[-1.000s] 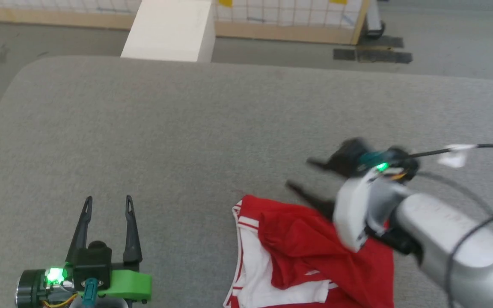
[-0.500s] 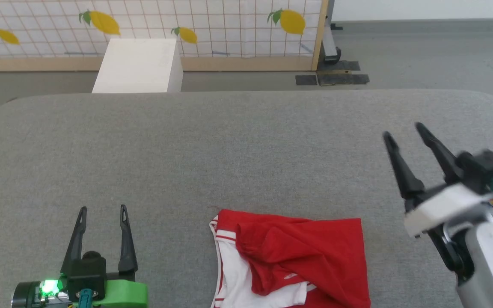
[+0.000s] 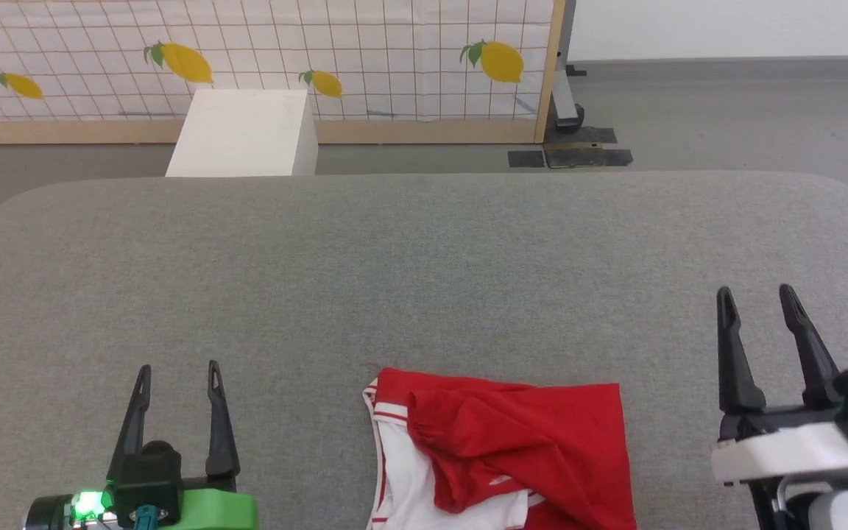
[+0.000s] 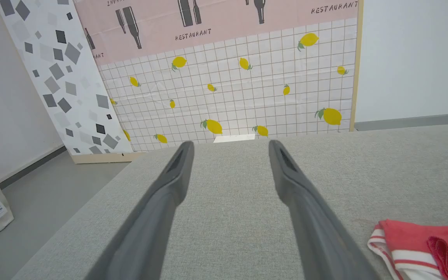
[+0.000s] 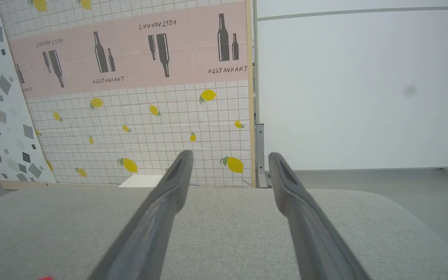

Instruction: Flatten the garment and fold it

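Observation:
The garment (image 3: 512, 442), red with white sleeves and red-white striped trim, lies bunched and partly folded over itself at the near middle of the grey table (image 3: 424, 265); its lower part runs off the bottom of the head view. Its striped edge also shows at the lower right of the left wrist view, garment (image 4: 410, 241). My left gripper (image 3: 177, 368) stands open at the lower left, well left of the cloth, with nothing between its fingers. My right gripper (image 3: 755, 292) stands open at the lower right, right of the cloth and apart from it, also empty.
A white box (image 3: 244, 132) stands on the floor beyond the table's far edge. Behind it is a lemon-patterned tiled panel (image 3: 365, 59) with a wooden base. Black tape patches (image 3: 578, 156) lie on the grey floor at the back right.
The right gripper has pulled away from over the garment, swinging right and back toward me, empty. The head view tilted up, showing more wall. The left gripper has stayed put.

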